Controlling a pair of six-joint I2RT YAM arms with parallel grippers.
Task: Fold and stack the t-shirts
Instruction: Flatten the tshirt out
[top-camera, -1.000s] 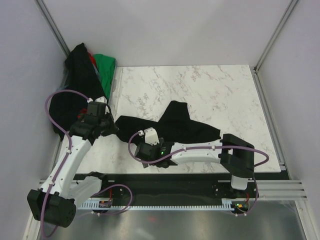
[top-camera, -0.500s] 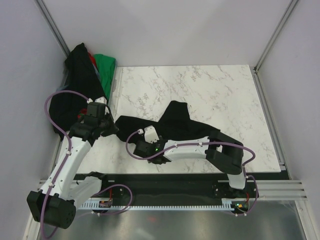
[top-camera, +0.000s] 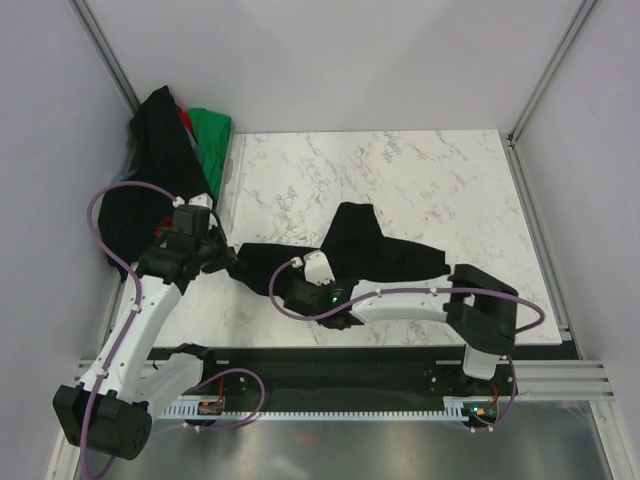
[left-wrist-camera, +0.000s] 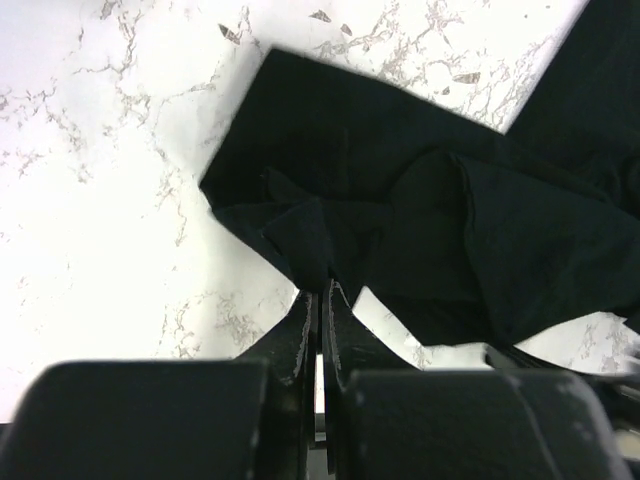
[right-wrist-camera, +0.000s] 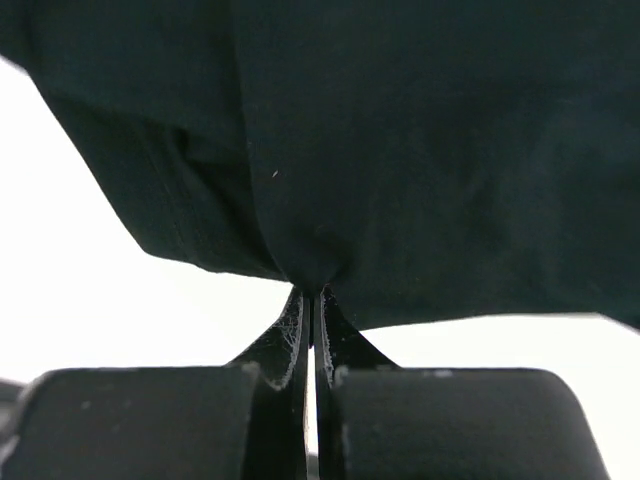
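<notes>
Lying rumpled a little toward six o'clock from the middle of the marble table (top-camera: 430, 170), the black t-shirt (top-camera: 375, 255) was not yet spread flat. One lobe of it stood out toward twelve o'clock, and its nine o'clock end was bunched into creases. By my judgement you were at the spreading step, with no fold made. The other t-shirts (top-camera: 160, 170), mostly black with a green t-shirt (top-camera: 212, 130) among them, hung in a heap at the table's ten o'clock corner, apart from this one.

Your left gripper (left-wrist-camera: 320, 292) had its jaws drawn together to a thin slit on a pinch of cloth at the shirt's nine o'clock end. Your right gripper (right-wrist-camera: 312, 290) was clamped just as tightly on the near edge at about seven o'clock, the cloth puckering into its tips.

Here is what I judged could go wrong. Both holds were small pinches close to the edge, so a sharp pull could have slipped the cloth free. The two grips sat near each other on one side of the shirt, and I could not tell whether each held a single layer. Lifting a doubled layer would have carried a twist into the fold. With the grippers that close, drawing them apart carelessly risked a knock between them.
</notes>
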